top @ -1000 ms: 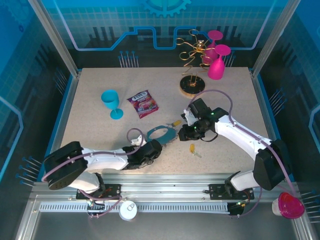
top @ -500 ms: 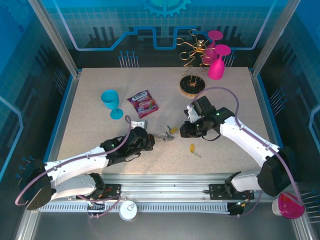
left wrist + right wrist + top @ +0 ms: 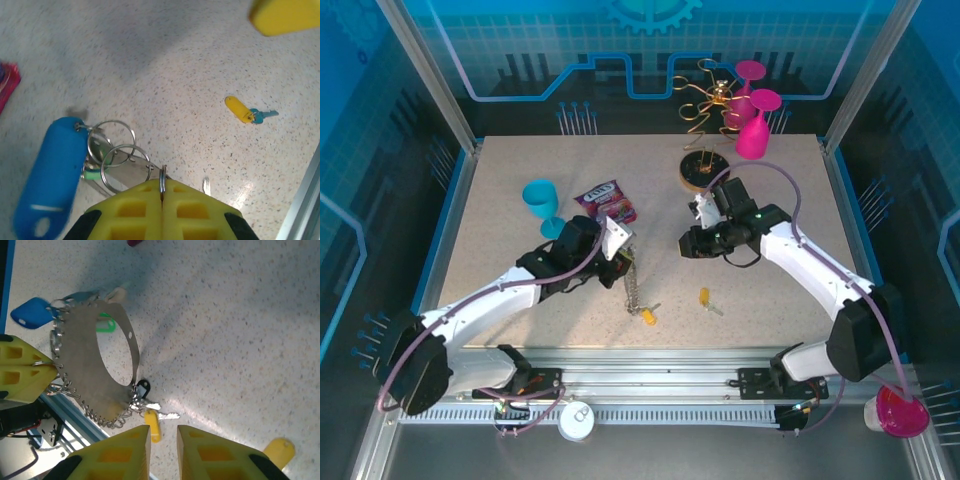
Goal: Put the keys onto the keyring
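Within the left gripper [image 3: 161, 186] sits the pinched keyring [image 3: 75, 360], keys [image 3: 647, 316] dangling below.

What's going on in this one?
The left gripper is shut on the keyring and holds it up off the table. The chain hangs down, with a blue key and a hanging yellow key attached. The right gripper is beside it, jaws slightly apart and empty. A loose yellow key lies on the table, not yet on the ring.
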You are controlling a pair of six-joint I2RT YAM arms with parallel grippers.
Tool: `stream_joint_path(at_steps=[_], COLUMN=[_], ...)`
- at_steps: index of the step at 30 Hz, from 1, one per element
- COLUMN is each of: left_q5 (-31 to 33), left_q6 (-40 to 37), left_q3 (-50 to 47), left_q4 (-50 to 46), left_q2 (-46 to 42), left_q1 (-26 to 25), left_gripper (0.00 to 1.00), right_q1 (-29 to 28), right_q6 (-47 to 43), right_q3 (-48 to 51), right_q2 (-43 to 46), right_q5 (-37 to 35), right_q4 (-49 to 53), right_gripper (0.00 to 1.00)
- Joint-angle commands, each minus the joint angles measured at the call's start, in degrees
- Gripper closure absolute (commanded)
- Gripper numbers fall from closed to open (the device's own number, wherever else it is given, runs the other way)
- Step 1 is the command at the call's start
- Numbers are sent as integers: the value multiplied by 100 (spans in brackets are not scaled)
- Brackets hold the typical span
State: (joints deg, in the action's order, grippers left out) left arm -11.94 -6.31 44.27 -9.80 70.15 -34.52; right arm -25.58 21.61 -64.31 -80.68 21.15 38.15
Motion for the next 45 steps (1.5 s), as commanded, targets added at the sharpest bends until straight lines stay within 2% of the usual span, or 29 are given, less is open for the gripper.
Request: stream_joint_path(at_steps=[1,8,11,17,20,23,28,38,45], left_q5=[-1041,-1962,-2231,-2741,-2946,-3068,-2997,-3066,-3048], left_q6=[-1418,-2181,-2415,-2806,-3086,-3530,-3845,-4487,-4469], left_q3=[175,-171,-319,-669,-726,-835,-1110,-949,-955], left_q4=[637,1323,1560,2221,2378,2587,3191,2941,3051], left_q2=[150,115,156,179,210,231,167,96,148], left_q1=[150,441,553,683,684,685,656,588,479], left_gripper=[100,100,100,100,100,100,100,100,100], right_q1=[55,-30,-158,-532,-619,-761,-894,-956,-1032], right_q6=[-736,-1615,-2303,-4127,-4543,-4815,-5421,-5618,-5608], right_q3=[-7,978,1501,2940,2756,2726,2696,2668,2713], right_q2=[-22,680,960,1709,1593,1357,1125,962,903], right_q5=[404,589,794,1291,1330,1350,1490,1196,1242], right_q4=[-531,-2190,-2813,-4703,-4428,-4734,-4950,-5261,-5327], right_gripper=[78,80,80,81,80,76,75,75,76])
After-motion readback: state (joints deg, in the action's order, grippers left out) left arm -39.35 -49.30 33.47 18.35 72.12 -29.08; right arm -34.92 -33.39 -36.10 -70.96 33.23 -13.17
